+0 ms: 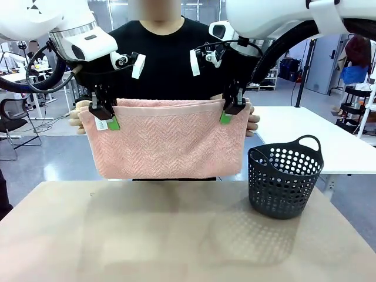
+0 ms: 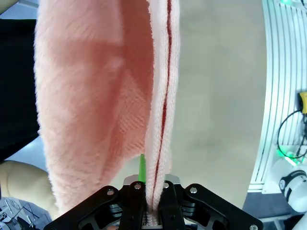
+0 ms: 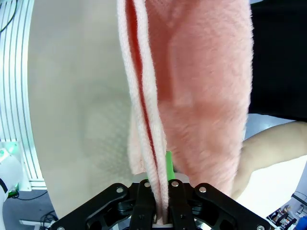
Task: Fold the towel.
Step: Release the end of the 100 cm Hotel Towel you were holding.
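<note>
We see the towel [image 1: 167, 141], salmon-pink terry with a herringbone weave, hanging doubled over in the air above the surface [image 1: 176, 235], held up by its two upper corners. Its smoother plain band [image 1: 170, 105] runs along the level top edge. A small white label [image 1: 102, 125] sits at its upper left corner.

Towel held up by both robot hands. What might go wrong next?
The robot's left hand and right hand pinch only the towel's top corners; a layer may slip out. The person's hands sit just behind those corners and could get nipped. The basket stands near; the lowered towel might catch it.
</note>
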`<state>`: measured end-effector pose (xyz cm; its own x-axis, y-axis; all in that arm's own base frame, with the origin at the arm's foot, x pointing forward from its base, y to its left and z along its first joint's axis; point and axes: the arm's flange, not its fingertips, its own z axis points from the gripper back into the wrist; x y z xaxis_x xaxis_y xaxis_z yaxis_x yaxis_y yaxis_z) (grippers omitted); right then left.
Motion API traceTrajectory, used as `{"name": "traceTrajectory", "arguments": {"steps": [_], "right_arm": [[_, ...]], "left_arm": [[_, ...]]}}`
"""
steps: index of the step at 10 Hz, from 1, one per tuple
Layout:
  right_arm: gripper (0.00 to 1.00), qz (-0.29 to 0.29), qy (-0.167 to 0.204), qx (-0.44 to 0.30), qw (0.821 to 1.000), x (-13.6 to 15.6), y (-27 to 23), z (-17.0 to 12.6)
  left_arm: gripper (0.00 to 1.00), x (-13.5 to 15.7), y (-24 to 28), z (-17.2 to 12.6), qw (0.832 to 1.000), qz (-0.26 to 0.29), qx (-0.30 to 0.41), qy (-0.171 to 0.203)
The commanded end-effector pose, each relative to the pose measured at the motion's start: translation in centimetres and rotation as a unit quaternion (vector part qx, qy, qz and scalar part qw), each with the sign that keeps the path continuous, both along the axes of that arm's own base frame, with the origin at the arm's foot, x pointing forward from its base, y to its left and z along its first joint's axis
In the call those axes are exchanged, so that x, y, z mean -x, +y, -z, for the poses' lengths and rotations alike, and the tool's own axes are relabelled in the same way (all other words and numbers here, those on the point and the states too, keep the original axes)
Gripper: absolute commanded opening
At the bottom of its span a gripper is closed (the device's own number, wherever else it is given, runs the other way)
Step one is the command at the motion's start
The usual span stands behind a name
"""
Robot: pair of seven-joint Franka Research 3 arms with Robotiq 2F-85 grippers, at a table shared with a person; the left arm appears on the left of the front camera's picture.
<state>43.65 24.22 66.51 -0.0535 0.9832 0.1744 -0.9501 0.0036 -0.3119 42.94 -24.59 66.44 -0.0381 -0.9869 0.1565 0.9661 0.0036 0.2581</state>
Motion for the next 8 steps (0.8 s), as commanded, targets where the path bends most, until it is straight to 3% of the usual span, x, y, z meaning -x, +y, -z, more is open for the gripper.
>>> {"name": "traceTrajectory", "arguments": {"steps": [1,8], "right_arm": [[0.0,0.001,-0.001,0.0,1.0,-0.06,-0.15,-0.07],[0.0,0.001,-0.001,0.0,1.0,-0.06,-0.15,-0.07]], "left_arm": [[0.04,0.01,0.12,-0.09,1.0,-0.001,0.001,-0.001],[0.04,0.01,0.12,-0.09,1.0,-0.001,0.001,-0.001]]}}
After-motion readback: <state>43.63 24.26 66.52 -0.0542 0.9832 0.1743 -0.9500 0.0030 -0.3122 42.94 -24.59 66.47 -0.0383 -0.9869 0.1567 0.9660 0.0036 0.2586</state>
